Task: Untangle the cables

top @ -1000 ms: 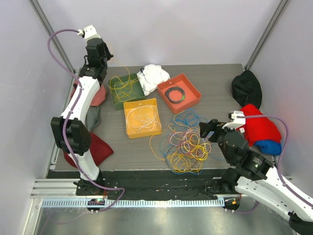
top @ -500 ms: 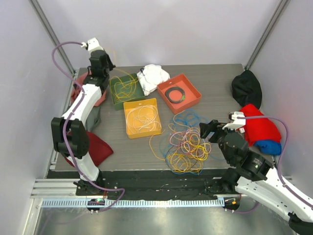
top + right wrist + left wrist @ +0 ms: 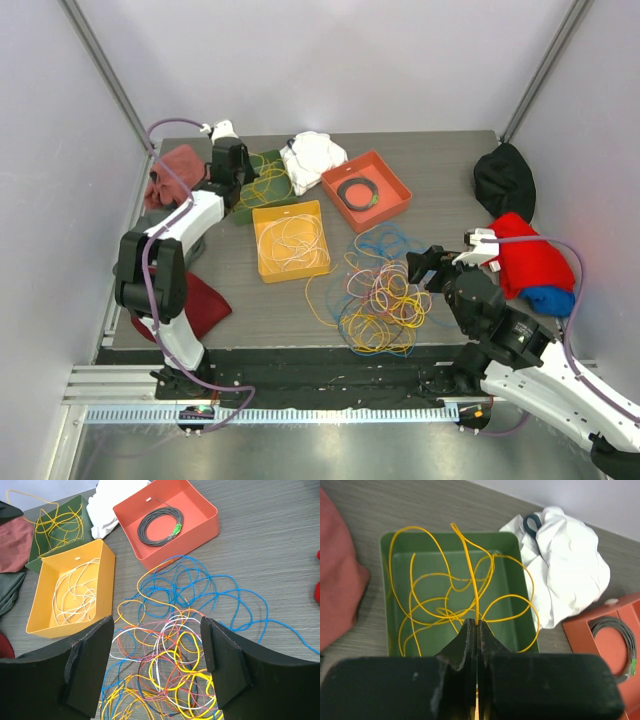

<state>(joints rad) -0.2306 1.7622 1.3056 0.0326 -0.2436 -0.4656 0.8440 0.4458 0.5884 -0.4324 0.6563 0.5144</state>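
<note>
Pinching a yellow cable (image 3: 469, 555) that rises from the green tray (image 3: 385, 544), the left gripper (image 3: 474, 626) is clamped tight, while the right gripper (image 3: 156, 630) hangs spread wide above the tangled cables (image 3: 175, 656).

Grey table (image 3: 450, 200) w/ cables (image 3: 380, 298), green bin (image 3: 283, 190), yellow bin (image 3: 291, 273), orange bin (image 3: 388, 204), cloths (image 3: 312, 155)

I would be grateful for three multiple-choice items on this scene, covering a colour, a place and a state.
1. The loose cable in the yellow tray is: A blue; B pink; C white.
2. The coiled grey cable lies: A in the yellow tray; B in the orange tray; C outside all trays.
3. The left gripper is: A open; B shut on a yellow cable; C out of view.
Answers: 1 C, pale loops show there; 2 B, the coil sits on its floor; 3 B, its jaws pinch the strand.
</note>
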